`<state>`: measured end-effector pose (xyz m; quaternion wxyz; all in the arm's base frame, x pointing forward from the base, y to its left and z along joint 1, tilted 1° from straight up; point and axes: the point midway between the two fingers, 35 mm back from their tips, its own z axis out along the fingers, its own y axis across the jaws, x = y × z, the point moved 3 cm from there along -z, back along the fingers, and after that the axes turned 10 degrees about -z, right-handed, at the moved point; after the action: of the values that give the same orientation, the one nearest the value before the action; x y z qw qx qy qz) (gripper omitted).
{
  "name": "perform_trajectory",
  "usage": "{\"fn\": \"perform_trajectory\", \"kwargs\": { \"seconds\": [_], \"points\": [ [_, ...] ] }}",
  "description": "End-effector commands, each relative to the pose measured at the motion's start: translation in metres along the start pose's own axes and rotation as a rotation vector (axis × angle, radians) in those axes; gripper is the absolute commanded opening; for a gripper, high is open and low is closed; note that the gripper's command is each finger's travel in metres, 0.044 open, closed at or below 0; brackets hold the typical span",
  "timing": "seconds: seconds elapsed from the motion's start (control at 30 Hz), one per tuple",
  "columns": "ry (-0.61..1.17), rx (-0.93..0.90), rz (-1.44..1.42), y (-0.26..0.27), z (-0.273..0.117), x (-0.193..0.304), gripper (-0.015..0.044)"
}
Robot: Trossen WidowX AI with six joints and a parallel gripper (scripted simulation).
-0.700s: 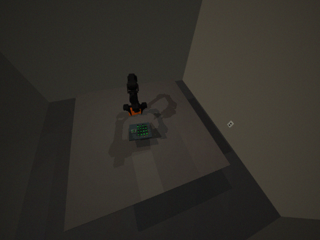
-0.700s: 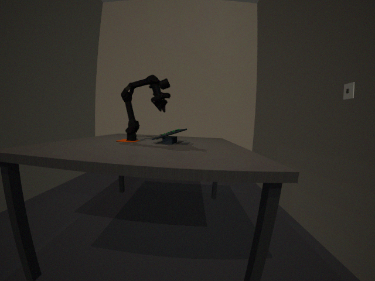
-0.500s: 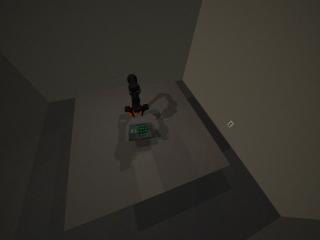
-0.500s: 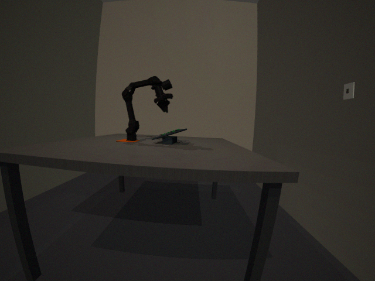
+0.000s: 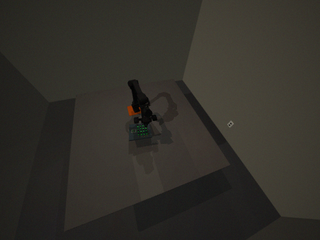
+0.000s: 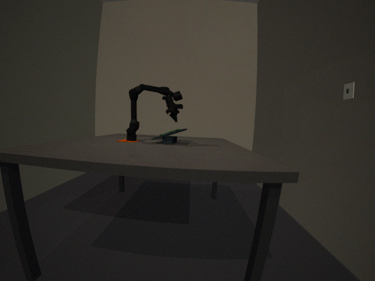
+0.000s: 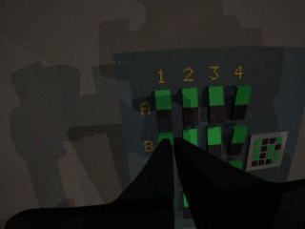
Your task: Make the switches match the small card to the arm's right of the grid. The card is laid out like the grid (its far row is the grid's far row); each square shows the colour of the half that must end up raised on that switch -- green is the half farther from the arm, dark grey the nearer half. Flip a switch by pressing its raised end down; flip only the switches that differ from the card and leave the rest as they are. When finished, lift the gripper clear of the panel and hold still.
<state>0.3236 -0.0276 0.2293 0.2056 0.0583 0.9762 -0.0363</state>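
Observation:
The tilted blue-grey panel (image 5: pixel 132 137) (image 6: pixel 184 129) (image 7: pixel 135 67) carries rows of green and dark grey switches. In the wrist view, switches A1 (image 7: pixel 163 100), A2 (image 7: pixel 190 97), A3 (image 7: pixel 215 96) and A4 (image 7: pixel 242 95) show fully. Which half is raised is hard to tell. My gripper (image 6: pixel 176 121) (image 7: pixel 171 145) is shut and empty, above the panel; its tips overlap switch B1 (image 7: pixel 165 136) in the wrist view. The fingers hide much of rows C and D. The card (image 5: pixel 133 130) (image 7: pixel 250 166) seems to show green at the far row's two ends and dark between them.
The panel rests on a dark block (image 6: pixel 169 140) on the table (image 5: pixel 103 167) (image 6: pixel 133 157). An orange mat (image 5: pixel 130 111) (image 6: pixel 120 140) lies under the arm's base. The arm's shadows fall across the table and panel.

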Motion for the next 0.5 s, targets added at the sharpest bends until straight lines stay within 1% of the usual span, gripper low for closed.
{"fn": "perform_trajectory", "kwargs": {
  "seconds": [0.0,0.47],
  "points": [
    [0.001,0.01,0.002,0.0,0.027,0.006,0.0],
    [-0.001,0.01,0.002,0.0,0.04,0.006,0.0]
  ]
}}
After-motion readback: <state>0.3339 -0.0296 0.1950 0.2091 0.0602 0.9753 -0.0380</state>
